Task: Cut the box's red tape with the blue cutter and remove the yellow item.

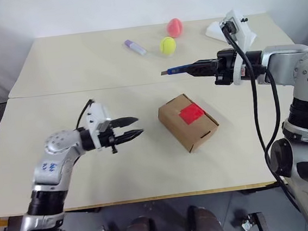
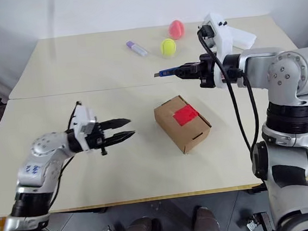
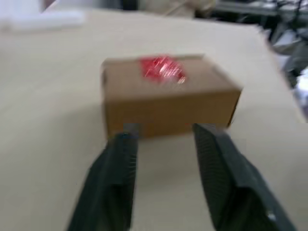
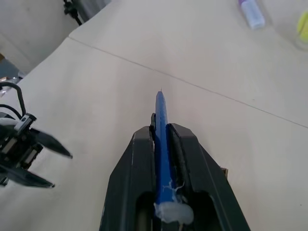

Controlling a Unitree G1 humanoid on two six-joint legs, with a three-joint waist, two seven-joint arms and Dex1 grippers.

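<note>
My right tool (image 2: 189,68) is clamped tight on the blue cutter (image 1: 178,69). I hold the cutter by its back end so the thin front end sticks out past the fingertips, free to do the cutting. It points almost level, up in the air, not touching anything.

Below the cutter's tip and a bit nearer to me sits the box (image 1: 188,122) on the worktop (image 1: 56,65). The cutter is well apart from it. The box is closed, and the red tape (image 1: 191,113) lies flat on its top, facing up, so the cutter can come down on it from above. The tape looks whole to me, so I think the cut is not yet made. The yellow item must be inside the closed box; I cannot see it.

My left tool (image 1: 134,126) is on the other side of the box from the cutter, low over the worktop. Its two fingers are a little apart and hold nothing. They point at the side of the box, near it but not touching. I think I have it there to hold the box steady, so the box does not slide when the cutter presses on the tape.

Past the cutter, far from me, lie a pink ball (image 1: 174,27), a yellow-green ball (image 1: 167,45) and a small purple-capped tube (image 1: 135,47). They are out of the way, so I leave them alone.
</note>
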